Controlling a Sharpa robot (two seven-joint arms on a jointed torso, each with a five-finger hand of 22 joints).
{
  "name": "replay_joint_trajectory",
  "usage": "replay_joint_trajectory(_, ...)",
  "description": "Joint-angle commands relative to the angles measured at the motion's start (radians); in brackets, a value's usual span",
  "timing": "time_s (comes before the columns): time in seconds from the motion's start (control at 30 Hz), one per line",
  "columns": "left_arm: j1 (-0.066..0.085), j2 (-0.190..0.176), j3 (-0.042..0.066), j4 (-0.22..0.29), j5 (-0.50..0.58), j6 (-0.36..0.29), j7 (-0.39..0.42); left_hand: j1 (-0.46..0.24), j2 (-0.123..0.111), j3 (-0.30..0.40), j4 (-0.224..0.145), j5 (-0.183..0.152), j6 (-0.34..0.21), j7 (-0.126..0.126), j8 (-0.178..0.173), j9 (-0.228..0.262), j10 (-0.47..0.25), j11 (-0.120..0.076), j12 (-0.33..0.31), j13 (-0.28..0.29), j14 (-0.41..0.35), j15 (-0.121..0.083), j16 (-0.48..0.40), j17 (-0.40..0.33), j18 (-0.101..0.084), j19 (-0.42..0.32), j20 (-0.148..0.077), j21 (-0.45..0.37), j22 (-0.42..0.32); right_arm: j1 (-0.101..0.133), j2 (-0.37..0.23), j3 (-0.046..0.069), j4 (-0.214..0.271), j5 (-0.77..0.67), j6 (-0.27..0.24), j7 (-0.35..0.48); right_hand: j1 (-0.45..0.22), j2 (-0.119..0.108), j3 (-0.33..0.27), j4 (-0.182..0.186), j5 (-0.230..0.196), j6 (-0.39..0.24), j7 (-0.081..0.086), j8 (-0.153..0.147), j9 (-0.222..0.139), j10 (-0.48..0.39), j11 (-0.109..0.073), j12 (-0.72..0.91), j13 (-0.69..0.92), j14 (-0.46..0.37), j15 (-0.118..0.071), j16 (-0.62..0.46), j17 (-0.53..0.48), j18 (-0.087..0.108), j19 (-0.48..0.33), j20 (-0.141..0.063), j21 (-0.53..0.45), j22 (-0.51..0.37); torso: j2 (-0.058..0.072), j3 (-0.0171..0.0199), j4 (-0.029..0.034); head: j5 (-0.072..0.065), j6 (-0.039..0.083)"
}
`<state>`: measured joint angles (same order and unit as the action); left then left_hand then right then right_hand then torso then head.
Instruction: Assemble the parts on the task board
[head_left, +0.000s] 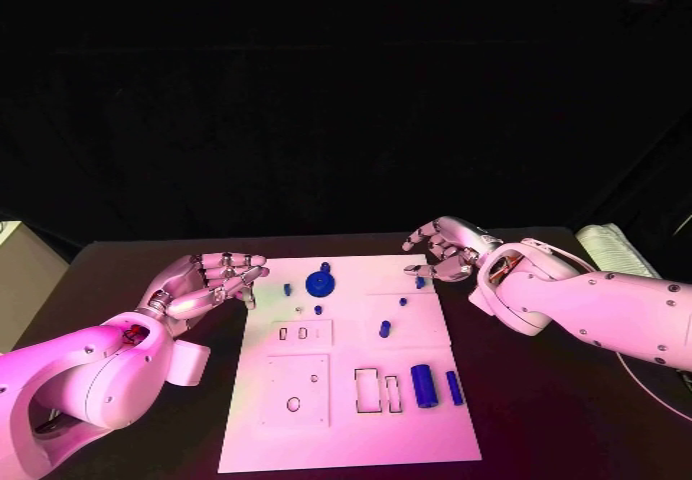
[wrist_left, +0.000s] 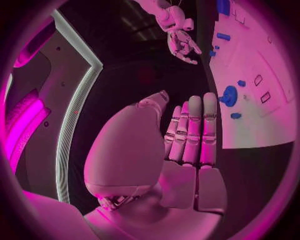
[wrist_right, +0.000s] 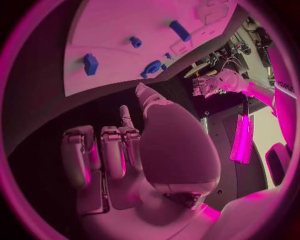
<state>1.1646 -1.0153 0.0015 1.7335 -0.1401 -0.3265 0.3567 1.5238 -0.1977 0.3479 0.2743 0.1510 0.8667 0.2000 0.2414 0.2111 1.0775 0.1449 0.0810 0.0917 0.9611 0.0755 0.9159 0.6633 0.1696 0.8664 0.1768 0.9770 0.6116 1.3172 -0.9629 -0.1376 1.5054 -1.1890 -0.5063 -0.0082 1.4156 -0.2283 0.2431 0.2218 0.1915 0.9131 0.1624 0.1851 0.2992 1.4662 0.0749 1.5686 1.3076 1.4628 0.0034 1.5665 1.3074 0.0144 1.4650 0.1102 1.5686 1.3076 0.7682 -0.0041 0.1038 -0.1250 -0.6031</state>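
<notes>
The white task board (head_left: 346, 420) lies in the middle of the black table. A round blue part (head_left: 320, 283) sits near the board's far edge, with small blue parts (head_left: 287, 290) beside it and another (head_left: 420, 282) to the right. A short blue peg (head_left: 385, 327) stands mid-board; a blue cylinder (head_left: 423, 385) and a thin bar (head_left: 453, 387) lie at the near right. My left hand (head_left: 216, 280) hovers at the board's far left edge, fingers extended and holding nothing (wrist_left: 190, 135). My right hand (head_left: 447, 250) hangs over the far right corner, fingers bent and holding nothing (wrist_right: 119, 150).
Rectangular slots (head_left: 378, 390) and a round hole (head_left: 293, 404) are cut in the board's near half. A pale box (head_left: 18, 265) stands at the table's left edge, and a white object (head_left: 613, 250) lies at the far right.
</notes>
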Motion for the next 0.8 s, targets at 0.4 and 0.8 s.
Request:
replay_joint_trajectory(0.4,0.001,0.006,0.000,-0.004,-0.001,0.024,0.007,0.004,-0.003,0.007,-0.001,-0.003,-0.008,0.002,-0.001,0.001,-0.004,0.000,-0.003,0.001,-0.007,0.003,0.006,-0.001,0.014,-0.008,-0.001,0.004,0.002,-0.022,-0.014,-0.004,-0.098,0.032,0.141,0.088,0.018,-0.001,0.002,-0.010,-0.005,0.007,0.003,-0.007,-0.003,0.105,0.008,0.002,0.263,0.108,0.007,0.004,0.263,-0.014,0.106,0.005,0.002,0.263,0.001,-0.0017,0.0041,-0.010,-0.010)
replay_joint_trajectory(0.8,0.001,0.007,0.000,-0.006,-0.002,0.025,0.006,0.004,-0.003,0.007,-0.001,-0.003,-0.008,0.002,-0.001,0.001,-0.004,0.000,-0.003,0.001,-0.007,0.003,0.006,-0.001,0.014,-0.008,-0.001,0.004,0.002,-0.038,0.002,-0.005,-0.136,0.040,0.152,0.076,0.011,-0.004,-0.005,-0.005,-0.003,-0.002,0.005,-0.014,-0.005,0.105,0.010,0.002,0.263,0.108,0.009,0.004,0.263,-0.014,0.106,0.006,0.002,0.263,0.000,-0.0014,0.0021,-0.006,-0.018)
